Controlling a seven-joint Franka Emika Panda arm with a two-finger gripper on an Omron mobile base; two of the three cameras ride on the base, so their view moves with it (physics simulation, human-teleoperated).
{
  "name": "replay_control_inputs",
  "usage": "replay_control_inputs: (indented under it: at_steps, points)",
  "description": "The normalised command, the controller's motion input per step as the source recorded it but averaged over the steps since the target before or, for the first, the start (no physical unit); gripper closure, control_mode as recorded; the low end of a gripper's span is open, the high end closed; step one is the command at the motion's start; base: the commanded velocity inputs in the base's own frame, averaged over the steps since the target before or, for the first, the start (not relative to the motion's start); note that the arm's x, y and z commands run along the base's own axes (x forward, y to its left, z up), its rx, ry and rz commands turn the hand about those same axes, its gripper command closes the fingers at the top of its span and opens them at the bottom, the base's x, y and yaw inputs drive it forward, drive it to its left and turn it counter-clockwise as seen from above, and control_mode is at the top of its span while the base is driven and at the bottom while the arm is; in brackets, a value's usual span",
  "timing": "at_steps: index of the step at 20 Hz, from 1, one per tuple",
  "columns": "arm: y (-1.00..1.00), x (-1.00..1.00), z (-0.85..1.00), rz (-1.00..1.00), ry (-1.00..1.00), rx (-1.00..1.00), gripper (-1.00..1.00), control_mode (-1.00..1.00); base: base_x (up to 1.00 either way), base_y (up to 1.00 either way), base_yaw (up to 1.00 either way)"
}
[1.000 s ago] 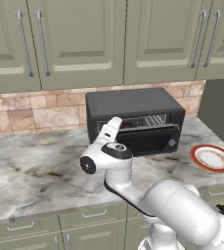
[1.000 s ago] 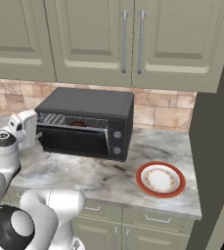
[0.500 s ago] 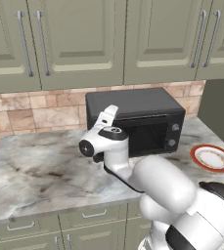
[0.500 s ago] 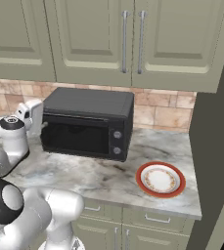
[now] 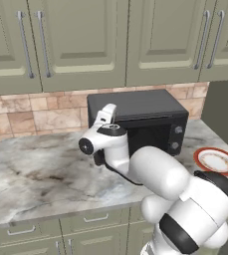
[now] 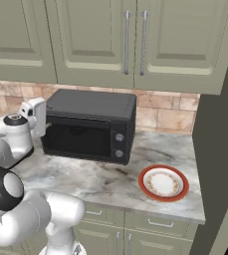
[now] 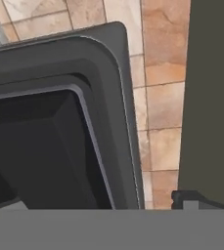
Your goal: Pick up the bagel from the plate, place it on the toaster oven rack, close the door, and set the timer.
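A marbled grey bench point(image 6: 110, 182) runs beneath olive-green cabinets point(image 5: 85, 42) and a tan tile backsplash point(image 6: 165, 114). The black toaster oven point(image 6: 93, 127) stands on it, its door point(image 6: 78, 139) shut. The plate point(image 6: 163, 183) lies bare to the oven's right. The hand point(image 6: 36, 117), fingers spread and holding nothing, is at the oven's upper left corner.

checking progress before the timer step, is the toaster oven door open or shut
Shut. The door stands upright, flush with the oven front, its dark glass covering the cavity.
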Motion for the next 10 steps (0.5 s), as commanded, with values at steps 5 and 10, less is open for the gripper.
replay_control_inputs:
  at_steps: [5, 10]
  points:
    - [0.54, 0.16, 0.01, 0.00, 0.01, -0.08, -1.00, -1.00, 0.00, 0.00, 0.00]
    - [0.87, 0.03, 0.06, 0.00, 0.10, -0.04, -1.00, -1.00, 0.00, 0.00, 0.00]
